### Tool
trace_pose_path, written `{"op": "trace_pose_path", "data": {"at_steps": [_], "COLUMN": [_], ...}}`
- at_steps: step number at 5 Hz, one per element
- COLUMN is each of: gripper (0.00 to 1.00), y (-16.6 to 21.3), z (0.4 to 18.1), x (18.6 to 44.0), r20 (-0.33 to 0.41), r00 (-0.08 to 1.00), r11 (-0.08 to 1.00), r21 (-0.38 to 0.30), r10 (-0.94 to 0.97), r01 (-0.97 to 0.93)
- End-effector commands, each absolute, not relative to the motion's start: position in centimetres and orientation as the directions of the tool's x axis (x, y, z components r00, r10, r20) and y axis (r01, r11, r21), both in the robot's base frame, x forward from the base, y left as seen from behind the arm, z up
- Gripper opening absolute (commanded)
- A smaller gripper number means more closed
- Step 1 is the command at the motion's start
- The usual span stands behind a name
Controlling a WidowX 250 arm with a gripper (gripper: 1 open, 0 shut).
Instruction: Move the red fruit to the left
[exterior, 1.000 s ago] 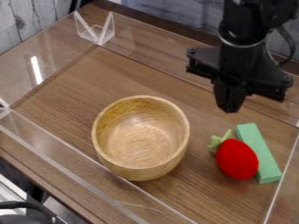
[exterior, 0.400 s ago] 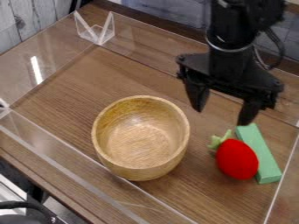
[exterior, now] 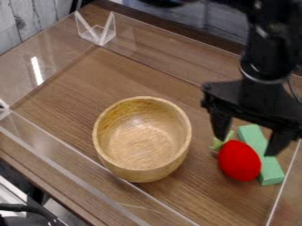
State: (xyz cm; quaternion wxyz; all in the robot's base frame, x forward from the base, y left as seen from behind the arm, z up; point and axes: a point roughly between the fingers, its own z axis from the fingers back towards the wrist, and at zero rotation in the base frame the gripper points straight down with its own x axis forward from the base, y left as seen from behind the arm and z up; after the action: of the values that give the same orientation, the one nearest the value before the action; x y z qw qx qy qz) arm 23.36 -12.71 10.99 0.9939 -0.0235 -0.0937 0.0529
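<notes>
While the empty gripper (exterior: 252,135) gapes above the red fruit (exterior: 239,160), its finger risks snagging the green block (exterior: 262,150).

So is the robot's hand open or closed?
Open. The hand has its two fingers spread wide apart above the red fruit, nothing between them.

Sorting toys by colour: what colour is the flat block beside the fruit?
Green; the block shows in the single camera view.

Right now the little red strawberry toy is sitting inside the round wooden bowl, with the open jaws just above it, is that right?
Not inside. The camera view shows the red strawberry toy on the table right of the empty round wooden bowl, against the flat green block. The jaws are open above it.
</notes>
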Motion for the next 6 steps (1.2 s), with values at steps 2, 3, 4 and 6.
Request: {"op": "trace_pose_path", "data": {"at_steps": [2, 3, 4, 6], "gripper": [1.0, 1.0, 1.0, 1.0], "y": [-11.4, -11.5, -11.7, -13.7], "z": [10.3, 10.3, 10.3, 8.4], "x": [24.6, 25.2, 25.8, 26.5], "r20": [0.208, 0.201, 0.194, 0.179], "r00": [0.936, 0.929, 0.921, 0.919], "r11": [0.959, 0.95, 0.941, 0.936], "r21": [-0.073, -0.068, -0.065, -0.049], "r10": [0.283, 0.312, 0.339, 0.352], "r01": [-0.274, -0.304, -0.332, -0.349]}}
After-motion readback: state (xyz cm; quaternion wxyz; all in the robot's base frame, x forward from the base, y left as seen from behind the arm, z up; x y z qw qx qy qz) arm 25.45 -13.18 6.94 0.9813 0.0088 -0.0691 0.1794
